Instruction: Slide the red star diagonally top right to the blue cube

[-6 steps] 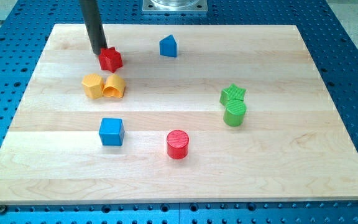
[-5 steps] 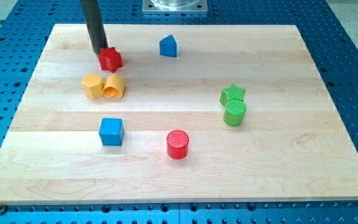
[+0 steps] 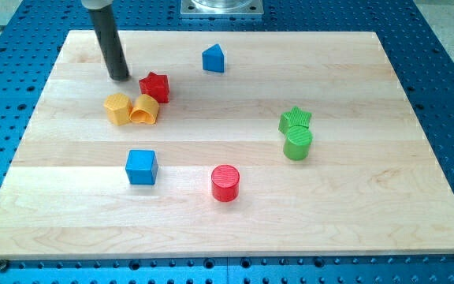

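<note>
The red star (image 3: 155,86) lies on the wooden board in the upper left part of the view. My tip (image 3: 119,77) stands to the star's left and slightly above it, with a small gap between them. The blue cube (image 3: 141,166) sits lower on the board, below the star and a little to the left. A second blue block with a pointed top (image 3: 213,58) lies near the view's top, right of the star.
Two yellow blocks (image 3: 117,108) (image 3: 144,110) sit side by side just below the star and my tip. A red cylinder (image 3: 225,182) lies right of the blue cube. A green star (image 3: 295,119) and a green cylinder (image 3: 297,143) lie at the right.
The red star has slid down and to the right, away from the rod. My tip has moved slightly left and down and no longer touches the star.
</note>
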Motion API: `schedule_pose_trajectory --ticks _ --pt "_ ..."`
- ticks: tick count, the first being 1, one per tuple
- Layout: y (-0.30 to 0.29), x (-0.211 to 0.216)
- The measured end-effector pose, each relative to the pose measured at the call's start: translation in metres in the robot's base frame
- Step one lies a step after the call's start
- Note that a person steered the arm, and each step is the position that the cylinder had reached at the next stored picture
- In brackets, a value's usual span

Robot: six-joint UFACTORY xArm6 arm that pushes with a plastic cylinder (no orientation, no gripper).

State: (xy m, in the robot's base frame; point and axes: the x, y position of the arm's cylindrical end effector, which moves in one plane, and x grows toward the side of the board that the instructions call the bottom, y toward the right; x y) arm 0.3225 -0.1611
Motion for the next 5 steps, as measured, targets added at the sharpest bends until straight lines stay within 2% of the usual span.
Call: schedule_pose_trajectory --ticks 1,2,3,4,5 --pt "0.080 0.032" --pt "0.103 0.078" --pt "0.121 0.083" --pt "0.088 0.118" --pt "0.058 0.122"
